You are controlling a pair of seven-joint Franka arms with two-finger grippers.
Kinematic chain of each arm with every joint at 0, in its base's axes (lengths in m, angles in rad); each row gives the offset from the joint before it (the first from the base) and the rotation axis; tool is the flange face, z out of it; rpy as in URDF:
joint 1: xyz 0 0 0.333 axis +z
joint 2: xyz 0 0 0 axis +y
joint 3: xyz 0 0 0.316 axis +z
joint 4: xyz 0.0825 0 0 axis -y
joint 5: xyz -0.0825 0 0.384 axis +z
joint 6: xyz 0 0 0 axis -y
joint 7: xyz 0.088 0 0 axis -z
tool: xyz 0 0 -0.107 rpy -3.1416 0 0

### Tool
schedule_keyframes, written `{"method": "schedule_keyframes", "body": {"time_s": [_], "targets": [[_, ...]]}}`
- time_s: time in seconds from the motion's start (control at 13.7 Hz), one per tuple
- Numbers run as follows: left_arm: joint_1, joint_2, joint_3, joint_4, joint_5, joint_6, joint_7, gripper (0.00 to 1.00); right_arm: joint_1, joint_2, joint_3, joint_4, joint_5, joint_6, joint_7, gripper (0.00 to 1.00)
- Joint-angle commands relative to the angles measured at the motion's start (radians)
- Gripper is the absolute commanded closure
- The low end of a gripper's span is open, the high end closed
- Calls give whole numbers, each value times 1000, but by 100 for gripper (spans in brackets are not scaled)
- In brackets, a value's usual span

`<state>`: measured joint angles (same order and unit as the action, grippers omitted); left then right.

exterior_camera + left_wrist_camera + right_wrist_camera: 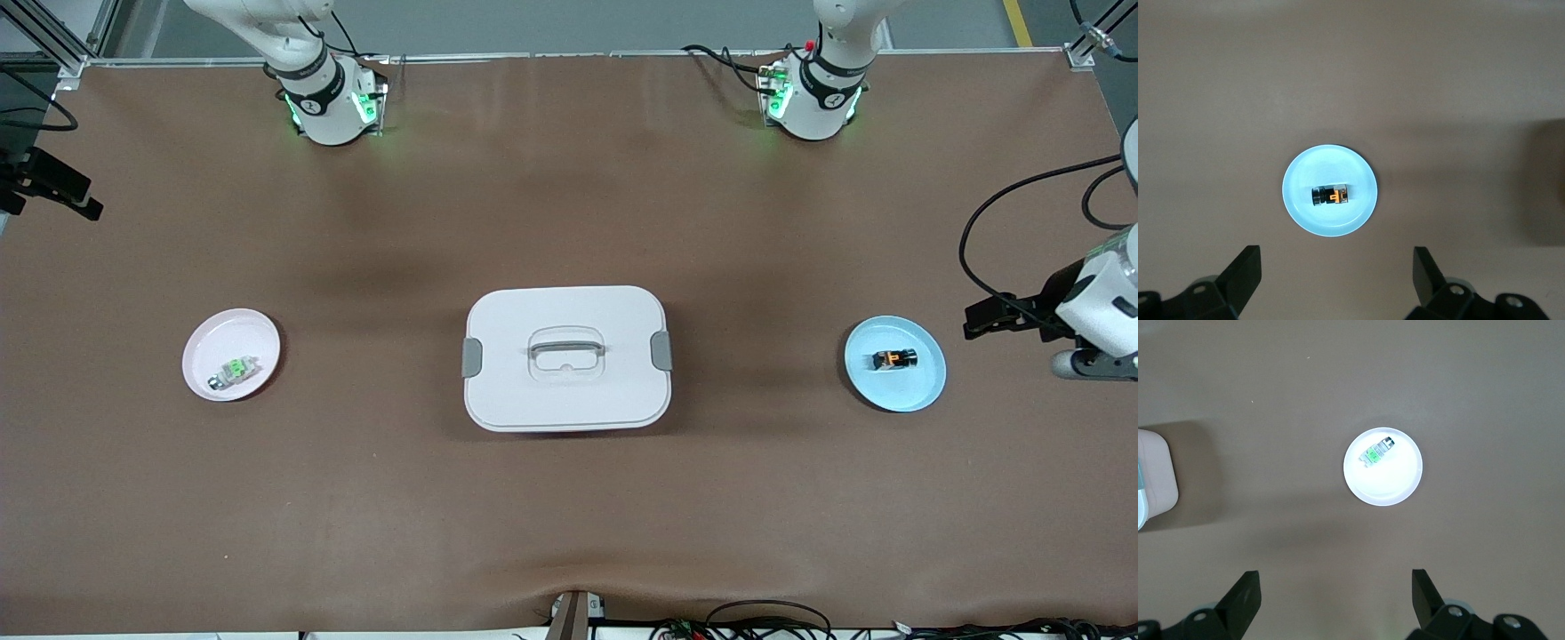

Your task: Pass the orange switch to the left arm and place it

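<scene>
The orange switch (894, 358) lies on a light blue plate (916, 387) toward the left arm's end of the table. The left wrist view shows it from high above (1331, 197) on that plate (1361, 210). My left gripper (1337, 267) is open and empty, high in the air beside the plate; it shows at the edge of the front view (987, 318). My right gripper (1337, 587) is open and empty, high near a pink plate, and shows at the other edge of the front view (53, 191). The white box (566, 358) stands mid-table between the plates.
The pink plate (253, 329) toward the right arm's end holds a green-and-clear switch (233, 371), also in the right wrist view (1375, 452). A corner of the box shows in that view (1155, 477). Cables lie along the table's near edge (765, 622).
</scene>
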<state>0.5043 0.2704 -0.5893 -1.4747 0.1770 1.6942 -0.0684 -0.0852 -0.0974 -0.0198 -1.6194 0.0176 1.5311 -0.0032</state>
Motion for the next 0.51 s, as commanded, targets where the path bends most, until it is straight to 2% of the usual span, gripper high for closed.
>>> {"method": "schedule_keyframes", "body": {"time_s": [0.0,0.07,0.15,0.29,0.44], "targets": [[11,-57,-4,-3,-13,-48,-22,0,-19,10,14,24,-7,-17,-12,0],[2,-71,5,-3,-2,-48,-25,0,-19,10,14,24,-7,-17,-12,0],[-33,-100,49,-10,7,-48,-24,0,-19,10,14,24,-7,-17,-12,0],[-175,-153,196,-13,-8,-98,-24,0,-19,10,14,24,-7,-17,-12,0],[-252,-192,274,-18,-43,-163,-22,0,-19,10,14,24,-7,-17,-12,0]]}}
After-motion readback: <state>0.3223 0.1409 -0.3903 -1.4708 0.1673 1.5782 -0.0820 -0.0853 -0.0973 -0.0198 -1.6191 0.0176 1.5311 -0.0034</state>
